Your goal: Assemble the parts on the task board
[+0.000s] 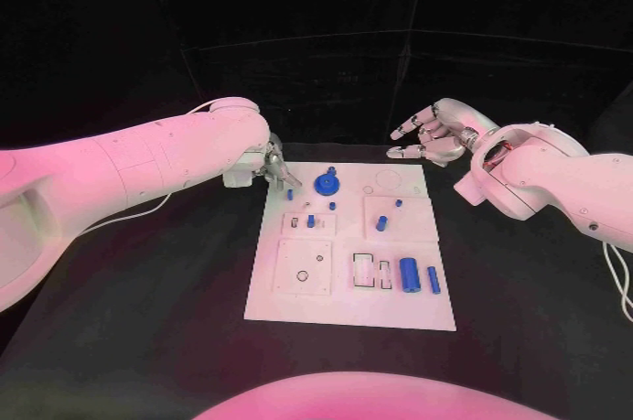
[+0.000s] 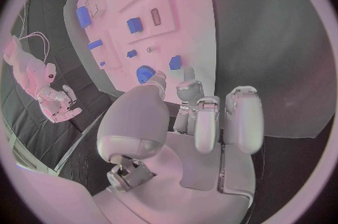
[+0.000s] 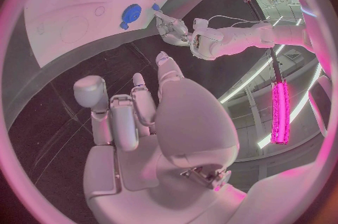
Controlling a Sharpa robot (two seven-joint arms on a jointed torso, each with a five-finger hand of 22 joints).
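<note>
While the left robot hand (image 1: 271,166) hangs at the far left corner of the task board (image 1: 351,317), its fingers reach toward the small blue peg (image 1: 289,194) and the blue gear (image 1: 328,178) just beyond them. That placing reads as an approach to one of these two. The left wrist view shows the fingers (image 2: 243,117) partly curled with nothing between them, so this hand holds no part at present. The right robot hand (image 1: 432,132) hovers past the board's far right corner, over the dark worktop (image 1: 158,283), fingers spread and empty. It seems parked there to leave the board free for the other arm.

The remaining parts lie scattered on the white board: short blue pegs (image 1: 382,223) near the middle, and a larger blue cylinder (image 1: 411,274) with a slim blue pin (image 1: 434,280) beside it at the near right. Next to these sit rectangular slots (image 1: 363,270), and a raised square plate (image 1: 305,266) occupies the near left.

Nothing stands between the left hand and the gear. The peg is close enough to the fingertips that a careless reach could knock it over.
</note>
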